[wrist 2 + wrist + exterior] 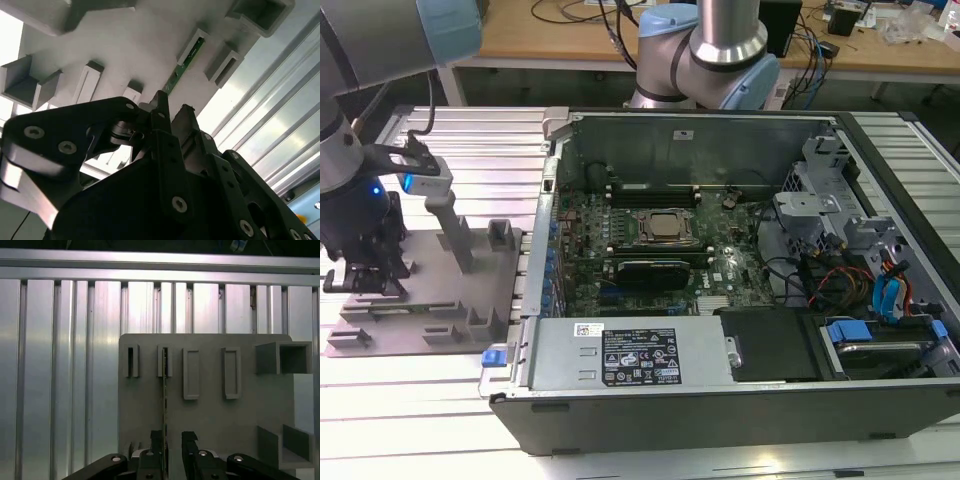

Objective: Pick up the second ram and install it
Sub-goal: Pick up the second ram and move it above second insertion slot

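1. Exterior view: the gripper point(367, 280) hangs low over the grey tray point(440, 290).
2. Second wrist view: the second ram point(185, 61), a thin green board, stands on edge in the tray; probably light, stiff and fragile.
3. First wrist view: it is a dark line point(164, 390) between narrowly parted, unclamped jaws; its flat faces suit gripping.

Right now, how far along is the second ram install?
Early. Done: the end effector is lined up low over the grey tray. In hand: it is open, straddling the second ram, which stands edge-on in its tray slot, ungripped. Left: the lift and seating it on the motherboard.
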`<state>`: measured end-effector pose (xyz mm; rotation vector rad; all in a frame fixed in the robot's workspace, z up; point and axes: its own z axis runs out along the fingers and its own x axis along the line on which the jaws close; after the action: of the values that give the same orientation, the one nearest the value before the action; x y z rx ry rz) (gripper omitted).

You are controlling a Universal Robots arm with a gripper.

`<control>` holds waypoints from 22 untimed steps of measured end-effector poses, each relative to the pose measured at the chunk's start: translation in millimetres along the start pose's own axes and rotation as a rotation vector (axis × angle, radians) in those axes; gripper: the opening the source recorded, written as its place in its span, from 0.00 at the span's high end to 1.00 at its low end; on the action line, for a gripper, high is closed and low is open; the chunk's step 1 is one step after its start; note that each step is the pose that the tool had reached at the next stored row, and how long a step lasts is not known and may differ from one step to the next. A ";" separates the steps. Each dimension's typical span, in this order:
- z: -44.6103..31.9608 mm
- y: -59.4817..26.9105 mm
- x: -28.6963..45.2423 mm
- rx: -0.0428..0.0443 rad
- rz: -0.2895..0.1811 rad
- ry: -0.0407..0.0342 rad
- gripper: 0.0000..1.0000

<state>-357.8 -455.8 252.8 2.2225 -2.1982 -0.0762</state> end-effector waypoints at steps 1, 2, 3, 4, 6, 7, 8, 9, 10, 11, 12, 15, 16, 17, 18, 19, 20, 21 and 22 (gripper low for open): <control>2.3 0.0 1.1 -0.0001 0.000 0.0000 0.72; 3.5 -0.1 1.9 -0.0001 0.000 0.0000 0.72; 4.0 -0.1 2.4 -0.0001 0.000 0.0000 0.72; 4.5 -0.1 2.5 -0.0001 0.000 0.0000 0.72; 5.4 -0.1 3.0 -0.0003 0.000 0.0001 0.72; 6.4 -0.2 3.2 -0.0001 0.000 0.0000 0.72; 7.5 -0.3 3.7 -0.0002 0.000 0.0001 0.72; 8.5 -0.3 4.3 0.0000 0.000 0.0000 0.72; 9.2 -0.3 4.8 -0.0001 0.000 0.0000 0.72; 10.0 -0.3 5.0 -0.0003 0.000 0.0002 0.72; 10.8 -0.4 5.1 -0.0001 0.000 0.0001 0.72; 13.3 -0.5 5.4 -0.0001 0.000 0.0001 0.72; 14.1 -0.5 5.5 -0.0001 0.000 0.0000 0.72; 15.1 -0.6 5.7 -0.0001 0.000 0.0001 0.72; 15.7 -0.6 5.7 -0.0002 0.000 0.0001 0.72; 16.6 -0.7 5.8 -0.0002 0.000 0.0001 0.72; 17.1 -0.7 5.8 -0.0001 0.000 0.0000 0.72; 17.5 -0.7 5.8 -0.0002 0.000 0.0001 0.72; 17.9 -0.7 5.8 -0.0001 0.000 0.0000 0.72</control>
<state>-357.9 -461.1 234.8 2.2224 -2.1982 -0.0763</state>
